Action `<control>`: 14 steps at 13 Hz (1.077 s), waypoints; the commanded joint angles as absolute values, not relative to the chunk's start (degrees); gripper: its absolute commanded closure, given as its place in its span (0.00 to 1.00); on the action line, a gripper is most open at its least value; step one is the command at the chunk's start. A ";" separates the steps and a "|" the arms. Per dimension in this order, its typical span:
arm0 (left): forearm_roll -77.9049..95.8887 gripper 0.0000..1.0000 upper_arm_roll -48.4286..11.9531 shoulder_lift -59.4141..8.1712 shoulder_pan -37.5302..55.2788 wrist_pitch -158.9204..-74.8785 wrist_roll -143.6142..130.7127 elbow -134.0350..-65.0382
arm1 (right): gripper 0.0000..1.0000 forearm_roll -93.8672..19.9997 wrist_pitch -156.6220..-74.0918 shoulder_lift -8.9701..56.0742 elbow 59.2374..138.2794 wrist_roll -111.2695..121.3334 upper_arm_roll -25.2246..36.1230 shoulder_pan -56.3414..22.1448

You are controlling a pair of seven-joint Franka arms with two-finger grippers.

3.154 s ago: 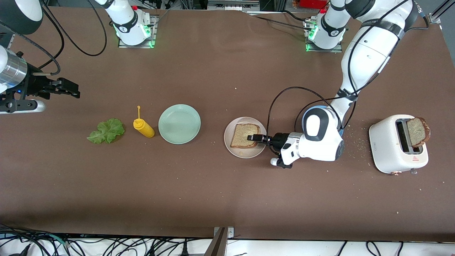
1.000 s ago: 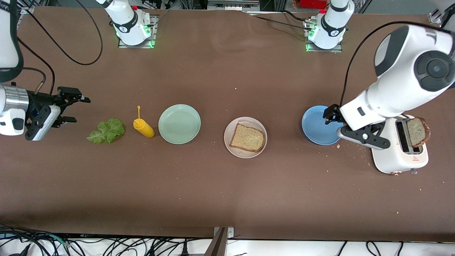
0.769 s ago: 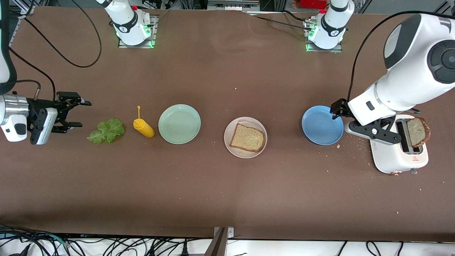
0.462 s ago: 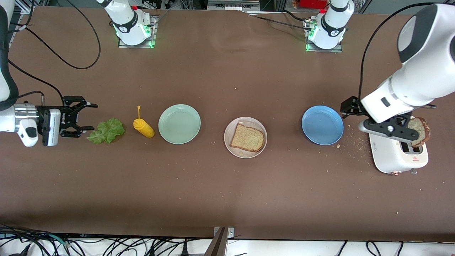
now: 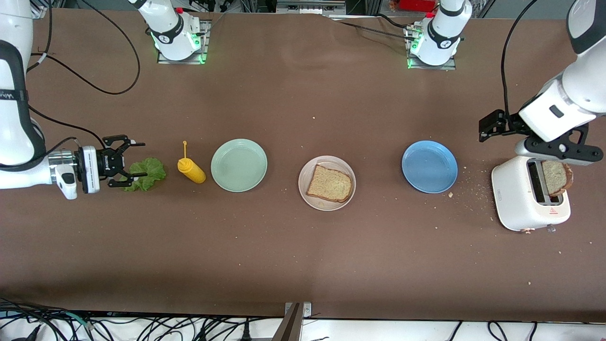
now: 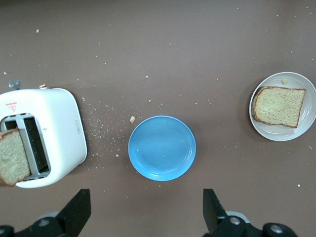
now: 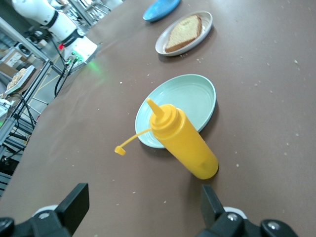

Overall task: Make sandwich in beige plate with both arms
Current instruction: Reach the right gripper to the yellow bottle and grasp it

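The beige plate [image 5: 326,206] sits mid-table with one bread slice [image 5: 330,183] lying flat on it; the left wrist view shows the same plate [image 6: 310,126] and slice [image 6: 279,105]. A second bread slice [image 5: 556,175] stands out of the white toaster [image 5: 523,203] at the left arm's end. The green lettuce leaf [image 5: 152,169] lies at the right arm's end. My right gripper [image 5: 137,160] is open, still well above the leaf's edge; nothing shows between its fingers [image 7: 74,202]. My left gripper [image 5: 490,126] hangs open and empty, over the table between the blue plate and the toaster.
A yellow mustard bottle [image 5: 191,170] lies beside the lettuce, with the mint-green plate [image 5: 239,165] just past it. The blue plate [image 5: 429,166] sits between the beige plate and the toaster. Crumbs are scattered by the toaster.
My right gripper has come down and across to the lettuce. My left arm has left the beige plate, risen and swung past the blue plate toward the toaster. Both stay open.
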State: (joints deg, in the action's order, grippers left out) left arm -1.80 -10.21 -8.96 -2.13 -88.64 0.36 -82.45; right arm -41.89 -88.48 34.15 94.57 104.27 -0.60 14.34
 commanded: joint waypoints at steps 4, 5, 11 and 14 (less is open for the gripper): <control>-0.70 0.00 -7.73 -0.89 -0.88 -90.53 -0.17 -90.95 | 0.00 -49.56 -87.89 43.84 92.38 120.57 -1.58 15.03; -0.62 0.00 -7.73 -0.88 -0.97 -90.53 0.09 -91.23 | 0.00 -50.27 -88.15 44.81 92.03 121.37 -1.67 14.86; -0.62 0.00 -7.82 -2.90 -1.93 -89.91 0.53 -90.26 | 0.00 -52.29 -89.03 49.66 87.63 123.92 -1.76 13.01; -0.53 0.00 -7.82 -2.99 -1.93 -90.00 0.35 -90.00 | 0.00 -53.95 -89.30 51.15 86.84 124.19 -3.16 12.66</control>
State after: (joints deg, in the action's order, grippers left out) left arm -1.77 -8.17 -3.22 -1.92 -89.37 0.33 -89.93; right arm -51.75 -89.45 48.93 89.11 123.00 -2.35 12.92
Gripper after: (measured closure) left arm 0.000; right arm 0.000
